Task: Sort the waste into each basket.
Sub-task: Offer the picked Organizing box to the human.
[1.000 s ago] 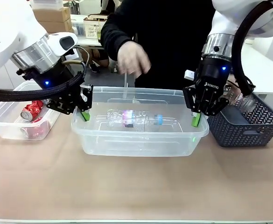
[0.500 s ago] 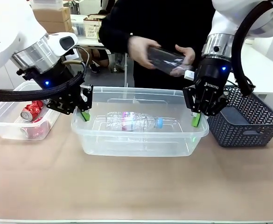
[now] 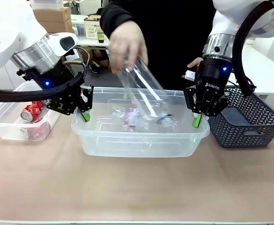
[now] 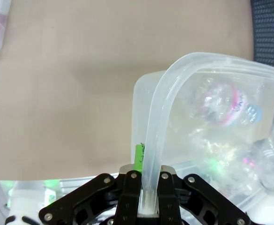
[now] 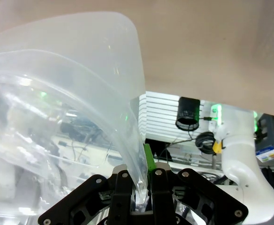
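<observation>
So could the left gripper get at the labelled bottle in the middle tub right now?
Probably not: the left gripper is shut on the tub's rim, and the person's hand is lowering another bottle over the labelled bottle.

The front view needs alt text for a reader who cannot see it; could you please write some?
Two end effectors, left and right, clamp opposite rims of a clear tub holding a plastic bottle, while a person's hand lowers another bottle in.
</observation>
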Controlling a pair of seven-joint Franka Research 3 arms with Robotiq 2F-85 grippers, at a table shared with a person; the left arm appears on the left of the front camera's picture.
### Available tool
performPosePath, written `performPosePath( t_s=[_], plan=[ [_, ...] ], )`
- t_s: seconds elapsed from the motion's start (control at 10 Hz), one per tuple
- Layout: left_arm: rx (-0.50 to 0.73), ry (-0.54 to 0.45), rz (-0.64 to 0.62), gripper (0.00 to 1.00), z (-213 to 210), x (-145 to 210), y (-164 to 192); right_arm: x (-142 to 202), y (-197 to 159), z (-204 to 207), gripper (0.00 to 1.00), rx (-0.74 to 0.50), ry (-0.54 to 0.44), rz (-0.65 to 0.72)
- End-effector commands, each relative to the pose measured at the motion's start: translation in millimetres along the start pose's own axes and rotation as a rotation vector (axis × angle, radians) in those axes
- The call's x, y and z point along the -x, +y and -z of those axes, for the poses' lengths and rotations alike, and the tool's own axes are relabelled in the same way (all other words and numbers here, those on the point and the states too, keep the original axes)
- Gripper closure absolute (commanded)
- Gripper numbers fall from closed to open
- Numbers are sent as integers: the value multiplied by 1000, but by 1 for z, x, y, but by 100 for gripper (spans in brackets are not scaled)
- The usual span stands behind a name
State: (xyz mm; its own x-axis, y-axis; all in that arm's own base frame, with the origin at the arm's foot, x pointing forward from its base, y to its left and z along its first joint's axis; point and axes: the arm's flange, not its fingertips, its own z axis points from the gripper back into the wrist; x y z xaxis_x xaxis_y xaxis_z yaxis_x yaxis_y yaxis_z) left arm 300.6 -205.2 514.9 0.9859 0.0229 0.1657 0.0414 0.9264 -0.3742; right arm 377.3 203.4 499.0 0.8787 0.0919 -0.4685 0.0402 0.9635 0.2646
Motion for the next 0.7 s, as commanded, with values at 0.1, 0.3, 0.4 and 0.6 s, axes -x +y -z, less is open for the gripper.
performPosePath(
  t_s=[0.1, 0.3, 0.4, 0.6],
  plan=[
    [49, -16, -14, 100, -3, 1, -5, 1, 1, 0, 100, -6, -2, -10],
    [49, -16, -14, 100, -3, 1, -5, 1, 1, 0, 100, -6, -2, -10],
    [49, -16, -14, 100, -3, 1, -5, 1, 1, 0, 100, -6, -2, -10],
    [49, -16, -14, 100, -3, 1, -5, 1, 1, 0, 100, -6, -2, -10]
  ],
)
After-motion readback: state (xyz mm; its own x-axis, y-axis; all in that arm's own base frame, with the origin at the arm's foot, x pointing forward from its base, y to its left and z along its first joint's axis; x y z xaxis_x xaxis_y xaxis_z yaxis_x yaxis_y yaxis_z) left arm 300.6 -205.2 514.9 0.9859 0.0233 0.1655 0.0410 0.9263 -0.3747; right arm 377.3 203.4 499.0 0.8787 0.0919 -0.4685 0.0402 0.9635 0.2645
